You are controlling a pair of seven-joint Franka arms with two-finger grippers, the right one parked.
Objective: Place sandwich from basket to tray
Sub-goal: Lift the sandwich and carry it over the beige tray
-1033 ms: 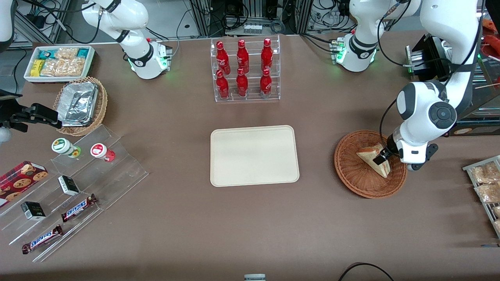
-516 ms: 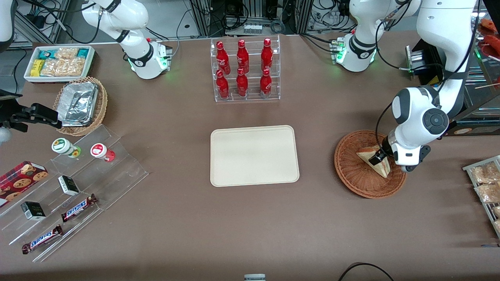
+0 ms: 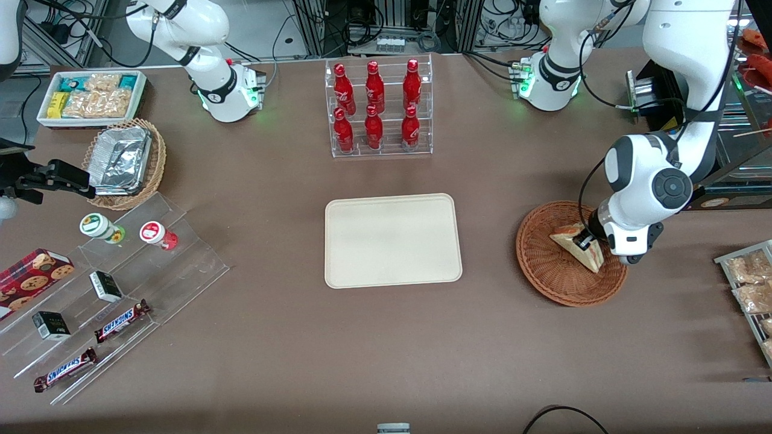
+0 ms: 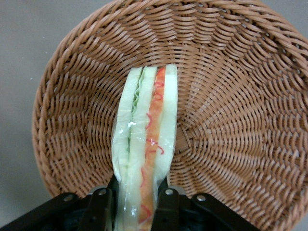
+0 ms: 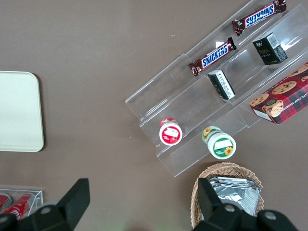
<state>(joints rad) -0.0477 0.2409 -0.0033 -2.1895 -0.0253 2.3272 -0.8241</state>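
The sandwich (image 3: pixel 578 248), a cream wedge wrapped in clear film with red and green filling (image 4: pixel 147 144), lies in the reddish-brown wicker basket (image 3: pixel 546 265) toward the working arm's end of the table. My left gripper (image 3: pixel 584 241) is down in the basket (image 4: pixel 231 96), shut on the sandwich, with one black finger (image 4: pixel 102 209) pressed on each flat side. The cream tray (image 3: pixel 392 240) lies flat mid-table with nothing on it, well apart from the basket.
A clear rack of red bottles (image 3: pixel 377 108) stands farther from the front camera than the tray. Bagged snacks (image 3: pixel 748 283) lie on a rack near the basket. At the parked arm's end are an acrylic stand with candy bars (image 3: pixel 114 283), a foil-tray basket (image 3: pixel 123 163) and a snack bin (image 3: pixel 90 96).
The wrist has shifted a little toward the basket's middle and settled. The fingers have closed in on the sandwich, which stays in the basket.
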